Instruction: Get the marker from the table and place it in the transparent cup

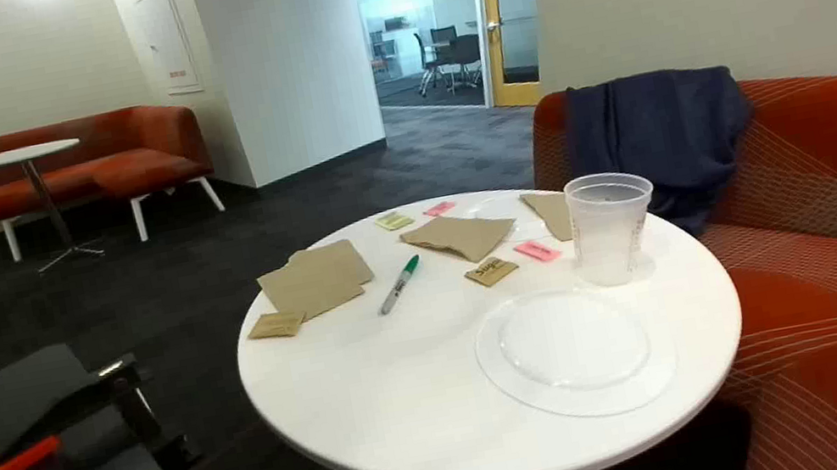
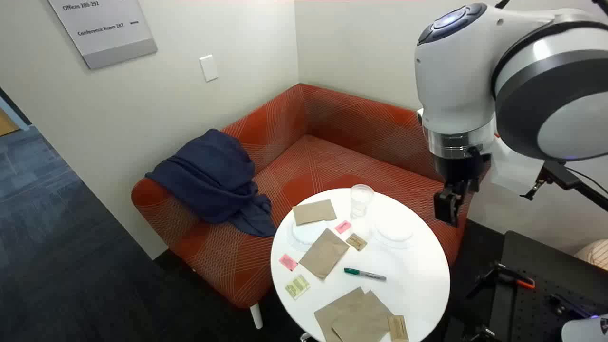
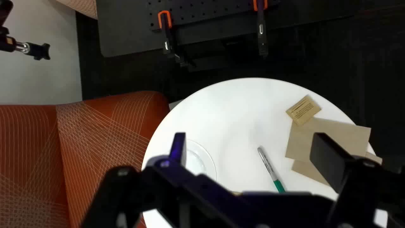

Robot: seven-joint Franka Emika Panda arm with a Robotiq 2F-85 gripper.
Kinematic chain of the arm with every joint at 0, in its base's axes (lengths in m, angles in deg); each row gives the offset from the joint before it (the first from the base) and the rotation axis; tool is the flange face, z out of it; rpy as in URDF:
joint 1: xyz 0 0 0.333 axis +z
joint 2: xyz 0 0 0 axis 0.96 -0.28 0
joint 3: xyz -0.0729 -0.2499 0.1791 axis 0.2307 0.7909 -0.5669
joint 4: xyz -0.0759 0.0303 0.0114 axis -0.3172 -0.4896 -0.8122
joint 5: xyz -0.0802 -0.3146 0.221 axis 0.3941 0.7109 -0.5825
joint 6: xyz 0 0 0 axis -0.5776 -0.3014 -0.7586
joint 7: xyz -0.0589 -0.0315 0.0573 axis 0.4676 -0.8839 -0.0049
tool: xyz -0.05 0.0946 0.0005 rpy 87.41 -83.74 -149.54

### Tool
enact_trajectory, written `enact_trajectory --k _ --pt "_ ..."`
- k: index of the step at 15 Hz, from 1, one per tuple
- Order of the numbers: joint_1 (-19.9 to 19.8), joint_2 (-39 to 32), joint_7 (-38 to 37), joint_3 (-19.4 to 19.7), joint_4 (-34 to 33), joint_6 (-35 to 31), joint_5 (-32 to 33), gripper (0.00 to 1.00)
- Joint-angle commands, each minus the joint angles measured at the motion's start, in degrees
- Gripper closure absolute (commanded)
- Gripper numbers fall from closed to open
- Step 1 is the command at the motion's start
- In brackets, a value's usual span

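1. Two red sofas (image 2: pixel 351 161) are standing: one beside the round table (image 2: pixel 422 285), one farther.
2. One navy cloth (image 2: pixel 209 180) is draping the nearer.
3. One gripper (image 3: pixel 251 148) is hanging, its jaws standing wide apart.
4. Two clear plates (image 1: pixel 575 349) are lying flat.
5. Four brown napkins (image 2: pixel 324 253) are lying, two overlapping.
6. One transparent cup (image 1: pixel 612 235) is standing near a plate.
7. One marker (image 1: pixel 399 286) is lying on the table between napkins.
8. Five packets (image 1: pixel 492 271) are lying scattered, one between marker and cup.

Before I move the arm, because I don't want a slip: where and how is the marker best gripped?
I'd grip the marker at mid-barrel, coming straight down, jaws closing across its width. It is slim and lies flat on the table, with nothing touching its long sides, so the jaws should have room.
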Motion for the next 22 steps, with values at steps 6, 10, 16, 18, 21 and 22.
enact_trajectory --k 6,10,16,18,21,22 --pt "1.45 -0.07 0.69 1.51 -0.02 -0.05 -0.11 0.0" --pt "2.09 0.32 0.88 2.03 2.01 -3.93 -0.16 0.0" --pt "2.86 1.2 3.32 2.2 8.6 -14.53 1.03 0.0" --pt "2.91 0.73 6.51 2.75 10.56 -18.16 0.83 0.0" --pt "2.44 -0.19 11.94 4.07 13.17 -22.88 0.94 0.0" --pt "2.3 -0.51 13.94 4.7 14.1 -24.82 1.06 0.0"
